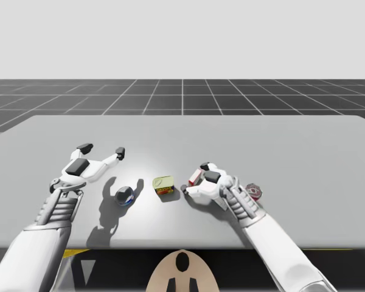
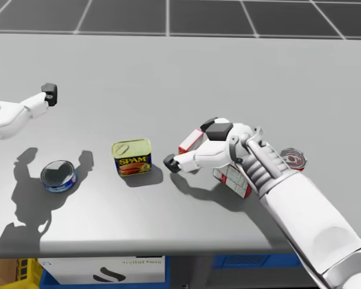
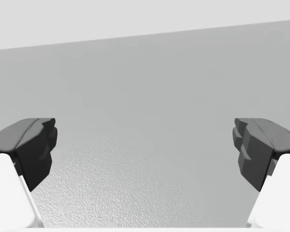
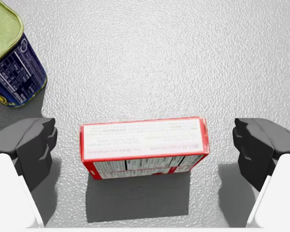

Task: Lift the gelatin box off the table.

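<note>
The right wrist view shows my right claw (image 4: 145, 145) spread astride the red box (image 4: 144, 140), half-hidden in the head view.

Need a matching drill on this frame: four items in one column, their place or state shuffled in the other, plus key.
Items
1. red and white box
2. rectangular blue can
3. low round can
4. left gripper

Place or state
A. open, above bare table
B. yellow-green lid, standing between the low round can and the box
C. lying between the open fingers of the right gripper, not touched by them
D. dark top, nearest the left gripper

Pairs: 1-C, 2-B, 3-D, 4-A
</note>
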Controlling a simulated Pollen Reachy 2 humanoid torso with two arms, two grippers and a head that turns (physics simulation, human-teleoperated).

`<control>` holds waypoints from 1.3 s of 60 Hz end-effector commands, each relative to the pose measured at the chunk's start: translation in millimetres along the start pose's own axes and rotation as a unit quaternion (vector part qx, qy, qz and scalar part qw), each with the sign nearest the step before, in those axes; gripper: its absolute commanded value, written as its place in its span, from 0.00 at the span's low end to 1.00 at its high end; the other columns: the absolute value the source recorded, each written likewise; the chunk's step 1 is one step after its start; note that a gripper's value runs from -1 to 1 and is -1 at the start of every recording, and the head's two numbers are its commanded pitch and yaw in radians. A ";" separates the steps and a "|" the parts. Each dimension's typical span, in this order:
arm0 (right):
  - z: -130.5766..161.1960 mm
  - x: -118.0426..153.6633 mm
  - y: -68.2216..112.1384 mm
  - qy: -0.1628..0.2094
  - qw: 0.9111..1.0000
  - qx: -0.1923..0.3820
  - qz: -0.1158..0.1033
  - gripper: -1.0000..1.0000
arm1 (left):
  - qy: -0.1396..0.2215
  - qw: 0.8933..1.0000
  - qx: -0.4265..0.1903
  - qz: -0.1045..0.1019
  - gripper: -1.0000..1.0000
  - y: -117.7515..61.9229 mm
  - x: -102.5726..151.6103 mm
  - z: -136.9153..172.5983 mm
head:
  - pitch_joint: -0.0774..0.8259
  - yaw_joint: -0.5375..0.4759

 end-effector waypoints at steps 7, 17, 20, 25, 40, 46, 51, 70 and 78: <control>-6.1 -5.8 0.8 0.011 0.999 -0.029 0.016 0.93 | -0.001 1.000 -0.001 0.000 0.00 -0.4 0.5 0.8 | 0.82 0.49; -4.4 -6.6 1.3 0.012 1.000 -0.019 0.010 1.00 | -0.001 1.000 0.000 -0.001 0.00 -1.2 0.6 1.0 | 0.79 0.48; -3.7 -6.6 0.9 0.013 1.000 -0.017 0.010 1.00 | -0.001 1.000 0.000 -0.002 0.00 -1.3 0.5 0.8 | 0.76 0.48; -2.7 -7.2 -0.2 0.013 1.000 -0.017 0.009 1.00 | 0.000 1.000 0.000 -0.003 0.00 -1.1 0.6 0.6 | 0.70 0.48; 1.5 -8.5 -2.3 0.013 1.000 -0.015 0.007 1.00 | 0.002 1.000 0.000 0.000 0.00 -1.3 1.5 0.7 | 0.52 0.48; 1.6 -7.9 -1.9 0.011 1.000 -0.014 0.008 1.00 | 0.001 1.000 0.001 0.000 0.00 -1.4 1.5 1.2 | 0.46 0.48; 8.0 0.6 -0.8 -0.006 1.000 -0.011 0.003 1.00 | 0.000 1.000 0.003 0.000 0.00 -1.1 1.8 1.3 | 0.44 0.48; 63.7 55.2 3.8 -0.096 0.994 -0.039 0.019 1.00 | -0.002 1.000 0.005 -0.001 0.00 -0.3 2.6 1.2 | 0.44 0.48; 93.5 82.0 4.0 -0.146 0.986 -0.067 0.035 1.00 | -0.002 1.000 0.006 -0.001 0.00 -0.3 2.5 1.2 | 0.43 0.48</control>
